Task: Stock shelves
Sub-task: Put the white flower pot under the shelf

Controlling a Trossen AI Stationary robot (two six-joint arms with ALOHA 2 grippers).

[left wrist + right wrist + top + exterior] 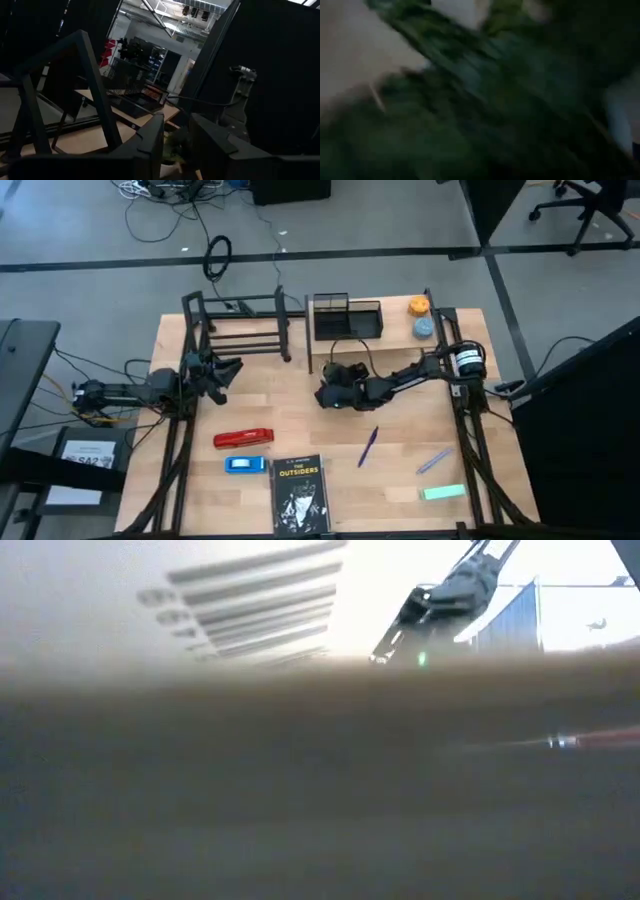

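Right gripper [333, 396] sits low near the middle of the light wood table [400, 470], arm stretched in from 3 o'clock. Can't tell what its fingers are doing, since its wrist view is just a dark green blur. Left gripper [228, 370] hangs at the table's 9 o'clock side, fingers [150, 140] spread apart with nothing between them.

Right behind the left gripper, around 11 o'clock, is the open black metal tube-frame rack [240, 325]. At 12 o'clock there's a smaller black mesh organizer tray [347, 318], and I can't make out a wood-topped shelf clearly.

Toward 1 o'clock: an orange round thing [418, 306] and a bluish round one [424, 327], just beside each other.

Down at 6 o'clock lies a black paperback reading "THE OUTSIDERS" [301, 493]. At 7 o'clock, a red stapler [243, 439] and a small blue stapler-shaped item [245, 464]. A purple pen [368, 447], a pale lilac stick [434, 460] and a mint green eraser-like block [443, 493] are at 5 o'clock.
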